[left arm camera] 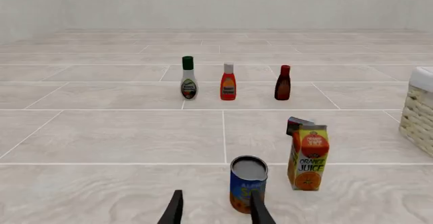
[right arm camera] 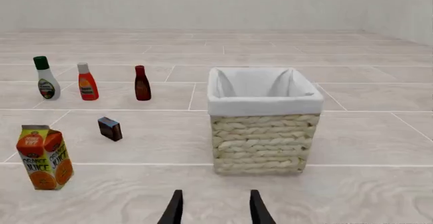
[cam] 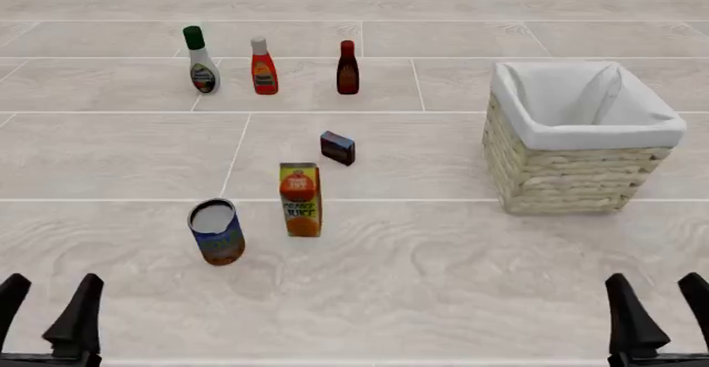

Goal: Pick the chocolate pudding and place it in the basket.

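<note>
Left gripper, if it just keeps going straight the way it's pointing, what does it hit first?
Probably the blue can: it stands just ahead of the open left gripper, slightly toward one finger. The orange juice carton stands off to the side, likely missed. Depth is uncertain.

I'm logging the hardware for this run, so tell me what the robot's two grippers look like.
Both look alike: the left gripper and the right gripper each have two matte black fingers, flat, blade-like and tapering toward narrow tips. In the front view each pair rises from a dark base at the picture's bottom edge. No cables, markings or coloured pads are visible, and the arms themselves are out of frame.
</note>
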Action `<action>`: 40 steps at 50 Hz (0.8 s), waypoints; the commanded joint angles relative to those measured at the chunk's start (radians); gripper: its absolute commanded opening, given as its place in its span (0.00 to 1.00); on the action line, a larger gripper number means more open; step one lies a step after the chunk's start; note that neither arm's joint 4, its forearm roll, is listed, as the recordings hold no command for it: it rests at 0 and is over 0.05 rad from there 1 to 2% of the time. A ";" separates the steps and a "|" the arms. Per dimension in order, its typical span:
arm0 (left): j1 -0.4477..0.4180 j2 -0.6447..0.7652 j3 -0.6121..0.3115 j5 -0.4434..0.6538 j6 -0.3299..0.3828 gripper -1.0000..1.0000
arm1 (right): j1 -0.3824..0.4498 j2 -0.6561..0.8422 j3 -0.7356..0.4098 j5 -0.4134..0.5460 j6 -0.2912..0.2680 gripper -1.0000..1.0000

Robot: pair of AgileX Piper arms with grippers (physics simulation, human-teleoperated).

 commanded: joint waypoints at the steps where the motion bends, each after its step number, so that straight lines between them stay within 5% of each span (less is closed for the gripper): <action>1: 0.000 0.003 -0.004 0.002 0.000 1.00 | -0.003 0.008 0.004 -0.006 0.003 1.00; 27: 0.000 0.008 -0.003 -0.003 0.000 1.00 | 0.013 0.033 0.006 -0.032 0.007 1.00; 40: 0.000 0.004 -0.007 0.004 0.001 1.00 | 0.113 0.406 -0.127 -0.293 -0.092 1.00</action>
